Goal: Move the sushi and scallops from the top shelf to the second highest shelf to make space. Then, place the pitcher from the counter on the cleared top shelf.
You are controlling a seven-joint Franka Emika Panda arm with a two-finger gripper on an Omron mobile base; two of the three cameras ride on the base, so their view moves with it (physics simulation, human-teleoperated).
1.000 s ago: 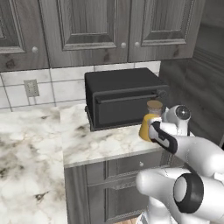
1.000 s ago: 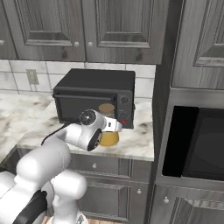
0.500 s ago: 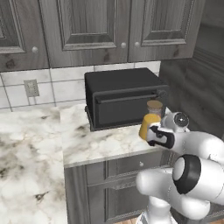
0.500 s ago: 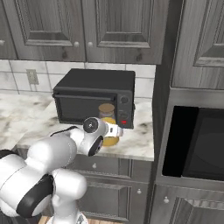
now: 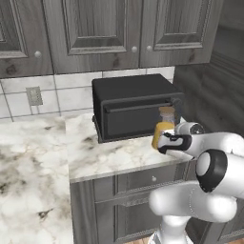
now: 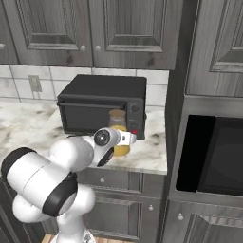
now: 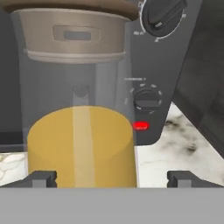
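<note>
I am looking at the white marble counter [image 5: 95,152] with the black toaster oven [image 5: 133,112] sitting on it. Just in front of the oven's right end, the tall clear pitcher with the yellow body and brownish top [image 5: 163,127] is standing upright on the counter. My white arm's pincer [image 5: 164,141] is sitting right at the pitcher. In the hand view the pincer [image 7: 111,178] is spread wide, with one dark fingertip [image 7: 40,178] in front of the yellow body's left edge and the other on the right. The pitcher [image 7: 81,144] is sitting beyond them, off to the left. I cannot tell if the fingertips are touching it.
</note>
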